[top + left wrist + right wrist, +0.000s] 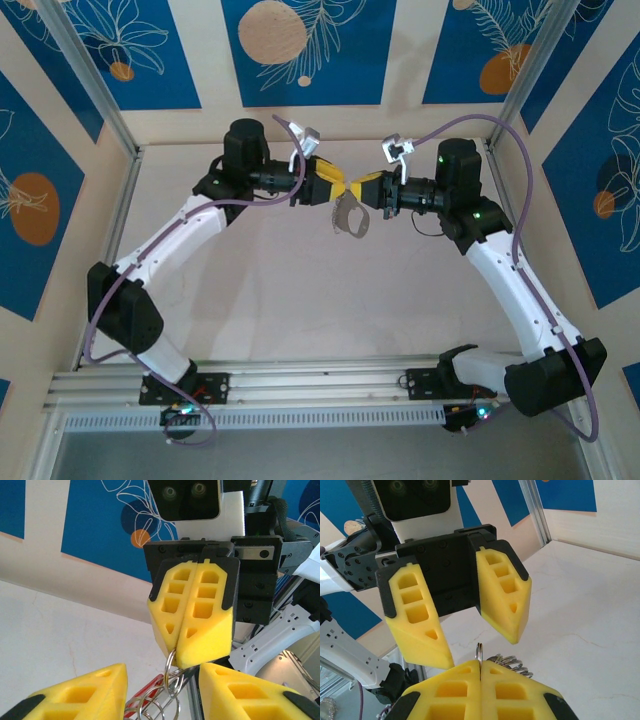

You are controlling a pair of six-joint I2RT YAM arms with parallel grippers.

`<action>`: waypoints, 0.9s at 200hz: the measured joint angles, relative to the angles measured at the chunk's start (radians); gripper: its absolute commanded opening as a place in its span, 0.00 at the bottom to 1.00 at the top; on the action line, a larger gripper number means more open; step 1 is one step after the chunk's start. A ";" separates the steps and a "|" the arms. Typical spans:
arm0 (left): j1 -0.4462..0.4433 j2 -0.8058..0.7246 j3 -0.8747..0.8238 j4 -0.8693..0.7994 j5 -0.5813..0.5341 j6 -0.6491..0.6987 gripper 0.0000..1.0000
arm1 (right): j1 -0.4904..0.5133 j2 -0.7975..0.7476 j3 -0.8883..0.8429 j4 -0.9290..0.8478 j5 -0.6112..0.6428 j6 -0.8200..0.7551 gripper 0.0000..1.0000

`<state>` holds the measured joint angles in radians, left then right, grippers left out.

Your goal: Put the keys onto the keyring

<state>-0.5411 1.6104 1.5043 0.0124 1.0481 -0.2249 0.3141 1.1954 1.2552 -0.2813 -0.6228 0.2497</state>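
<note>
Two claws meet midair: right claw (182, 650) clenched on the keyring (350, 215), left claw (481, 647) released. Wire looks light, stiff, slippery, so you'd pinch the ring by its wire.

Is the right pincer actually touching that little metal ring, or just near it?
Touching. The left wrist view shows the right pincer shut on the metal ring, which pokes out from between its yellow tips.

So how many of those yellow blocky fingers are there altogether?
4: two left yellow foam fingers standing apart, and two right yellow foam fingers pressed together on a thin silver metal ring.
</note>
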 measured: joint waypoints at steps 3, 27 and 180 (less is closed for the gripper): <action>0.000 0.001 0.000 0.000 0.000 0.000 0.39 | 0.000 0.000 0.000 0.000 0.000 0.000 0.00; -0.004 0.011 0.006 -0.003 0.003 0.000 0.30 | 0.000 0.000 0.000 0.000 0.006 0.000 0.00; -0.020 0.008 -0.089 0.249 -0.031 -0.134 0.00 | -0.140 -0.121 -0.111 0.148 0.015 0.174 0.20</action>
<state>-0.5613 1.6188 1.4155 0.2615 1.0176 -0.3588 0.1745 1.0740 1.1439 -0.1333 -0.6075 0.4240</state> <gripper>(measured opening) 0.049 0.274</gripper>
